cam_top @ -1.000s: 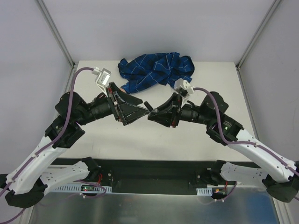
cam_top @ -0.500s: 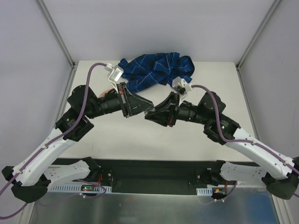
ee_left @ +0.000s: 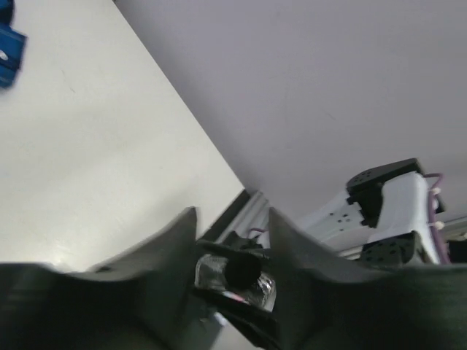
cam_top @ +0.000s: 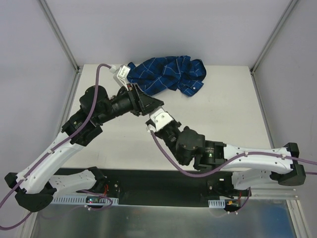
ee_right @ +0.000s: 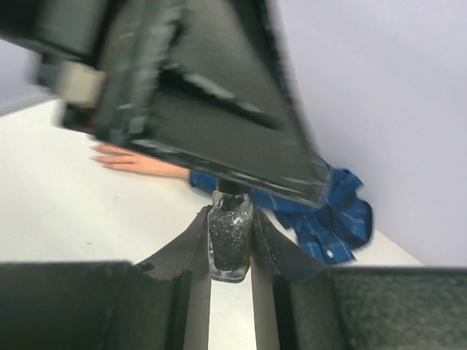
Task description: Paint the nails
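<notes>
1. Gripping a small dark glittery bottle (ee_right: 230,248), the right gripper (ee_right: 230,226) pinches its glass sides between both fingers and holds it upright over the white table (ee_right: 73,211).
2. The left gripper (ee_left: 232,213) comes in level from the left. Its fingers are partly open around the cap (ee_left: 241,270).
3. The peach dummy hand (ee_right: 135,162) lies flat on the table behind the bottle, well apart from it. Its blue checked sleeve (ee_right: 325,208) trails to the right. The nails (ee_right: 98,153) are too small to make out.
4. The step in hand is probably opening the bottle.
5. To do it well, the right fingers should clamp firmly and not rotate while the left twists the cap squarely on its axis.
6. The cap should lift straight up, so the brush clears the neck without dripping or tipping the bottle.
</notes>
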### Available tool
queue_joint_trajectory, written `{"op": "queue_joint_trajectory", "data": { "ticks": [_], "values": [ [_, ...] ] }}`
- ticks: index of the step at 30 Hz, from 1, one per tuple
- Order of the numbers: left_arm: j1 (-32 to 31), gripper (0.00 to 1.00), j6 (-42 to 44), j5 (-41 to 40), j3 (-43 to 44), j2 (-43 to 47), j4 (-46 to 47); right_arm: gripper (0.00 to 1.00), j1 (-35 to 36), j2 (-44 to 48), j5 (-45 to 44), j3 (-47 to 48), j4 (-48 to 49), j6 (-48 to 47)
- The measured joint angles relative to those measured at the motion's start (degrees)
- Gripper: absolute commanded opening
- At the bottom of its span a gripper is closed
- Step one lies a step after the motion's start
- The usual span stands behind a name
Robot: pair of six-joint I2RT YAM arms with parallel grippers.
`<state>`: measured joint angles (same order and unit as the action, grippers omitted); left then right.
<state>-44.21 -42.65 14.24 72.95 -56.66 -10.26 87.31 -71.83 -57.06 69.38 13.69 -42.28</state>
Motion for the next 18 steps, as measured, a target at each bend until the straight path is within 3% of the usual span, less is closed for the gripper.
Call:
{"op": "queue_joint_trajectory", "data": {
  "ticks": [2, 5, 14, 18],
  "values": [
    [-0.1, 0.83, -0.2, 0.0, 0.0, -0.5, 0.3, 0.0, -0.3, 1.7, 5.2, -0.1, -1.6, 1.4],
    [-0.1, 0.96, -0.4, 0.1, 0.0, -0.9, 0.1, 0.0, -2.8, 5.2, 17.5, -0.3, -6.2, 6.3],
    [1.2, 0.99, -0.7, 5.0, -6.4, 5.1, 7.8, 0.0, -23.8, 18.5, 54.7, -7.7, -11.4, 27.0],
    [1.2, 0.94, -1.3, 9.4, -9.7, 6.4, 14.3, 0.0, -30.3, 19.7, 70.2, -9.0, -9.5, 36.8]
  ]
}}
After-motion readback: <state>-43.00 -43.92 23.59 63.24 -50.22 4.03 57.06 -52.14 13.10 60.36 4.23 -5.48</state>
